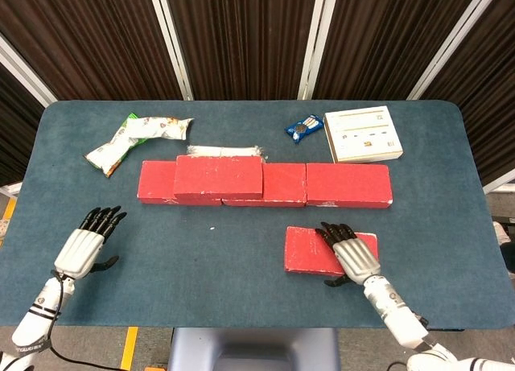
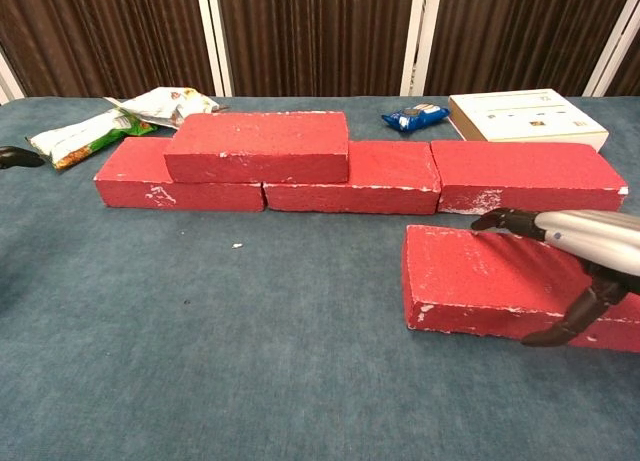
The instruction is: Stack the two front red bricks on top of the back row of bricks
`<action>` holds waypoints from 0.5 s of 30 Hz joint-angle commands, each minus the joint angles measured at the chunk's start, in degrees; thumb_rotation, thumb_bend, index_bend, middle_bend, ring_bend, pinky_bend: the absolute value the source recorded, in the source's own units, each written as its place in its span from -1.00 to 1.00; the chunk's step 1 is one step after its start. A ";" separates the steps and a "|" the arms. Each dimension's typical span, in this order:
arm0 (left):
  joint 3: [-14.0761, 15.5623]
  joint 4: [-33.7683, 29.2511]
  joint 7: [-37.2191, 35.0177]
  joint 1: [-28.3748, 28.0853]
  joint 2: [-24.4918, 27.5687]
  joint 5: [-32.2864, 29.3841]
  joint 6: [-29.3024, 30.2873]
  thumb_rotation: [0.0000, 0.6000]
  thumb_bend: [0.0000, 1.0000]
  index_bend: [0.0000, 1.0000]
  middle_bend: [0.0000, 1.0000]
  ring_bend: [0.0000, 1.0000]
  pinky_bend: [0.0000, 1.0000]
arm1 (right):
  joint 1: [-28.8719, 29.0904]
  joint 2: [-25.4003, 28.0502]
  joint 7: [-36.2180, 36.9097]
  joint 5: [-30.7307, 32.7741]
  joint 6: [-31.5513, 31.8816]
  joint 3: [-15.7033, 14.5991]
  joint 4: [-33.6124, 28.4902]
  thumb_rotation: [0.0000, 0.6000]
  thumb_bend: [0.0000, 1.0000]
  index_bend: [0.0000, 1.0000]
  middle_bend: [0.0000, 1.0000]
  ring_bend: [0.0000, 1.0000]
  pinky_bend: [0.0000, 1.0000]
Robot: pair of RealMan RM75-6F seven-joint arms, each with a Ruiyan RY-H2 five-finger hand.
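Note:
Three red bricks form the back row. A fourth red brick lies on top of the row's left and middle bricks. One red brick lies flat in front, on the right. My right hand is over this front brick's right end, fingers stretched across its top and thumb hanging by its near face, without a closed grip. My left hand hovers empty at the front left with fingers apart; only its tip shows in the chest view.
Behind the row lie a green-and-white snack bag, a thin white packet, a blue packet and a white box. The blue table's near edge runs just below both hands.

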 commanded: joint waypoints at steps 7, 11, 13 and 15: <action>-1.80 2.16 -3.47 2.02 -0.62 1.56 2.56 1.00 -0.48 -1.00 -1.00 -1.00 -0.90 | 3.69 -3.55 -6.84 7.50 -0.29 0.92 0.91 1.00 -0.80 -0.95 -0.89 -1.00 -0.89; -2.08 2.92 -4.16 2.13 -0.80 2.44 2.35 1.00 -0.47 -1.00 -1.00 -1.00 -0.90 | 3.96 -3.90 -7.64 8.63 0.84 0.67 0.36 1.00 -0.80 -0.55 -0.47 -0.82 -0.37; -2.25 3.03 -4.32 2.27 -0.79 2.86 2.45 1.00 -0.47 -1.00 -1.00 -1.00 -0.90 | 3.90 -3.99 -7.88 8.58 1.79 0.46 0.33 1.00 -0.80 -0.52 -0.44 -0.80 -0.32; -2.44 3.02 -4.39 2.43 -0.75 3.08 2.44 1.00 -0.47 -1.00 -1.00 -1.00 -0.90 | 3.79 -3.77 -7.48 8.31 2.34 0.23 0.06 1.00 -0.80 -0.60 -0.44 -0.80 -0.32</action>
